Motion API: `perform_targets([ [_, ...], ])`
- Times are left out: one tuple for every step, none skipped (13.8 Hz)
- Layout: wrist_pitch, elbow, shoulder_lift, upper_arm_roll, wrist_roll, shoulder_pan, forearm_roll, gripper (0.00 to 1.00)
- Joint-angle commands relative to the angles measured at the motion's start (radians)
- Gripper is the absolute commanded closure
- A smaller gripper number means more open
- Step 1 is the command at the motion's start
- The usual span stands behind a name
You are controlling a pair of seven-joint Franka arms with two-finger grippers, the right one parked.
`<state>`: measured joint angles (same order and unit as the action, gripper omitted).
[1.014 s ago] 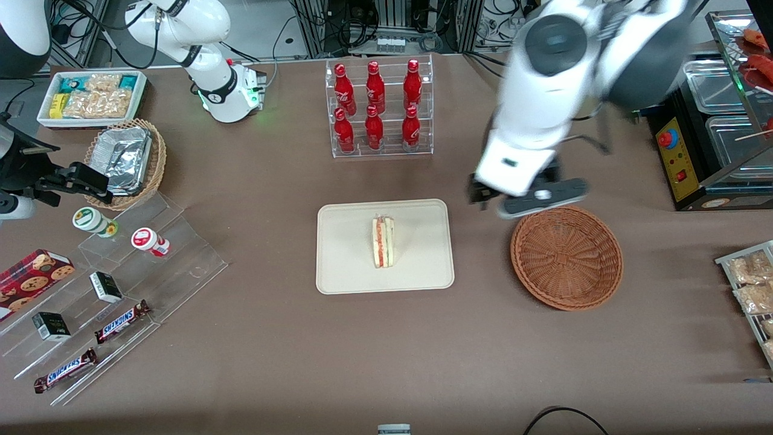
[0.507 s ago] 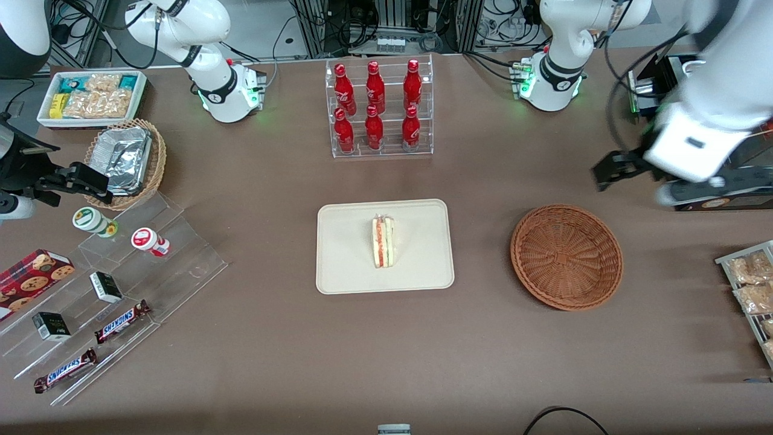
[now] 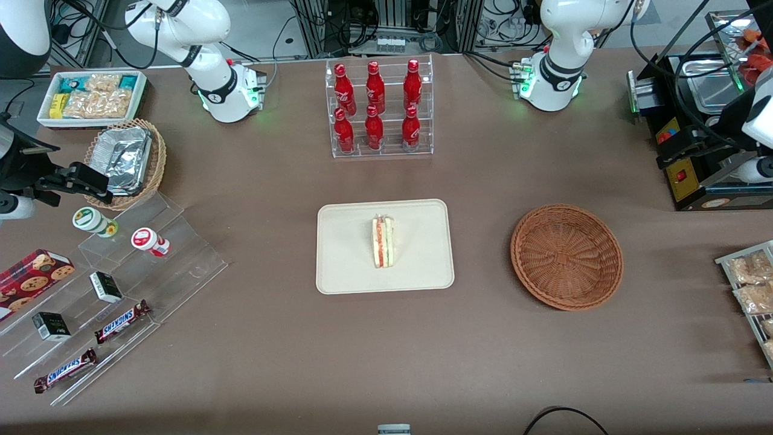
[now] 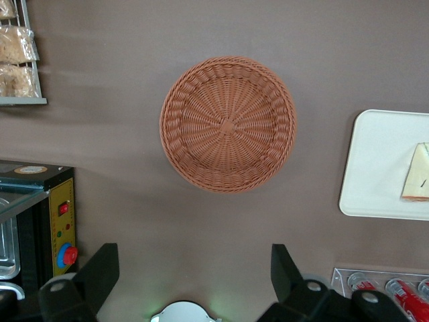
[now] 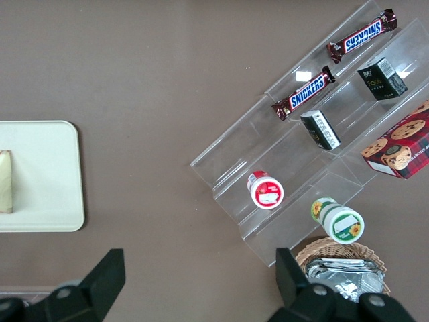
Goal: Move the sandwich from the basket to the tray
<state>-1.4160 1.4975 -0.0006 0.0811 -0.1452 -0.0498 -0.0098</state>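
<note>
The sandwich (image 3: 383, 241), a pale wedge with a red and green edge, lies on the cream tray (image 3: 350, 266) at the table's middle. The reddish-brown wicker basket (image 3: 566, 257) stands beside the tray toward the working arm's end, with nothing in it. My left arm's gripper (image 3: 694, 151) hangs high near the black appliance, well away from basket and tray. The left wrist view looks down on the basket (image 4: 228, 124), the tray (image 4: 375, 168) and the sandwich (image 4: 417, 182). There the gripper (image 4: 192, 268) is open, its fingers wide apart with nothing between them.
A clear rack of red bottles (image 3: 377, 109) stands farther from the camera than the tray. A black appliance (image 3: 694, 175) and a rack of snack packets (image 3: 749, 284) sit at the working arm's end. Acrylic steps with snacks (image 3: 121, 284) and a foil-container basket (image 3: 127, 160) are at the parked arm's end.
The left arm has swung from above the basket's rim out toward its own end of the table and risen. The sandwich, tray and basket have not moved.
</note>
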Motion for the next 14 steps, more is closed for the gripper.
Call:
perform_targets([
  [-0.026, 0.067, -0.062, -0.056, 0.024, 0.040, -0.015, 0.00],
  [-0.026, 0.072, -0.067, -0.102, 0.024, 0.083, -0.013, 0.00],
  [-0.026, 0.070, -0.067, -0.110, 0.024, 0.085, -0.012, 0.00],
  [-0.031, 0.067, -0.064, -0.110, 0.026, 0.081, -0.010, 0.00],
  [-0.031, 0.057, -0.053, -0.109, 0.026, 0.081, -0.007, 0.00],
  [-0.031, 0.047, -0.044, -0.109, 0.026, 0.081, -0.007, 0.00],
  [-0.031, 0.040, -0.038, -0.109, 0.029, 0.081, -0.006, 0.00],
  [-0.026, 0.024, -0.027, -0.106, 0.035, 0.081, -0.004, 0.00],
  [-0.026, 0.020, -0.026, -0.106, 0.041, 0.079, -0.006, 0.00],
  [-0.024, 0.018, -0.026, -0.106, 0.074, 0.071, -0.006, 0.00],
  [-0.018, 0.017, -0.026, -0.104, 0.113, 0.061, -0.006, 0.00],
  [-0.017, 0.018, -0.027, -0.104, 0.124, 0.061, -0.004, 0.00],
  [-0.017, 0.018, -0.027, -0.104, 0.125, 0.061, -0.006, 0.00],
  [-0.017, 0.020, -0.027, -0.104, 0.122, 0.062, -0.006, 0.00],
])
